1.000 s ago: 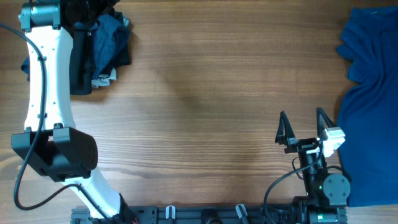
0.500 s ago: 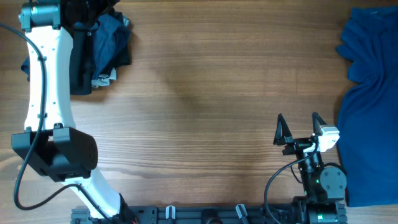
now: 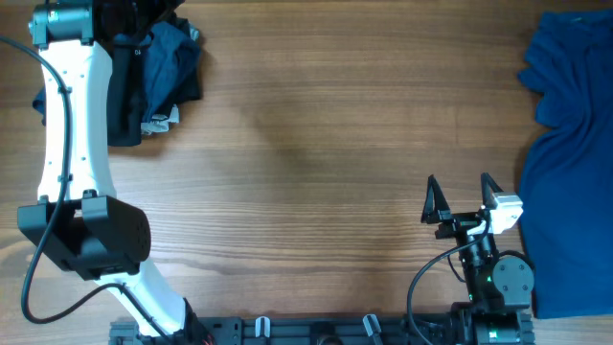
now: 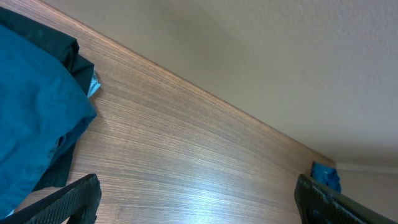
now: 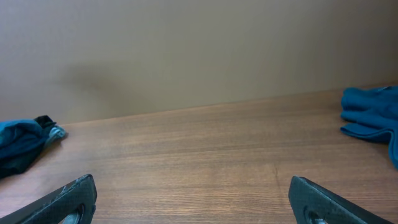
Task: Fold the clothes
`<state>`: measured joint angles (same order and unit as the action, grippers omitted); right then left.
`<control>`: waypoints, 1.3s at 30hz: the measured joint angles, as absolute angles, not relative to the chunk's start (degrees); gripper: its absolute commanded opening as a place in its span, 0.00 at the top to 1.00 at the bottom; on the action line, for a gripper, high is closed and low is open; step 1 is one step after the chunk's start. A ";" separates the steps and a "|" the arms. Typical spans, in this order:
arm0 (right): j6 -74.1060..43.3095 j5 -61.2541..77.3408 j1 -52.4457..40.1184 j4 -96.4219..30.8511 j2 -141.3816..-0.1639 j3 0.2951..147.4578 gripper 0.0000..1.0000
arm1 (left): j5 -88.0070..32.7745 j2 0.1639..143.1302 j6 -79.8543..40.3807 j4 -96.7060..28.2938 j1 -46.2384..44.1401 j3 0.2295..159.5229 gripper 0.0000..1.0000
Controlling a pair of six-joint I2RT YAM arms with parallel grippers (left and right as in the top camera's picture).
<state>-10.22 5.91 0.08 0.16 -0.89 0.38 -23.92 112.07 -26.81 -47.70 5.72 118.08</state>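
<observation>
No fold under way: L gripper (image 4: 196,190) and R gripper (image 3: 461,196) gape wide, empty; folded clothes (image 3: 158,67) stacked left of L jaws, blue shirt (image 3: 570,144) right of R's.

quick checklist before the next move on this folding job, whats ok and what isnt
1. Right gripper open and empty: ok.
2. Left gripper open and empty: ok.
3. Table middle free for folding: ok.
4. A garment spread flat: not ok; pile is folded, blue shirt is rumpled at the right edge.
5. Whole blue shirt in view: not ok, it runs off frame.
6. Left gripper's height over the pile: cannot tell.
</observation>
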 measured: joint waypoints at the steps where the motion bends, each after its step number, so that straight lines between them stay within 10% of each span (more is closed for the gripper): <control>1: -10.22 5.91 0.08 0.16 -0.89 0.38 0.00 | -23.92 112.09 -26.81 -47.70 5.69 118.08 0.00; 10: -10.22 5.91 0.08 0.16 -0.89 0.38 0.01 | -23.90 107.22 -26.81 -52.86 6.33 117.54 0.00; 21: -10.22 5.89 0.08 0.14 -0.89 0.38 0.00 | -23.00 62.67 -26.76 -57.63 7.40 111.00 0.00; 39: -10.22 5.85 0.03 -0.01 -0.78 0.36 0.00 | -12.71 22.92 -26.61 -14.20 7.40 24.27 0.00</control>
<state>-10.22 5.85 0.03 -0.01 -0.78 0.36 -12.71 22.92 -26.61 -14.20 7.40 24.27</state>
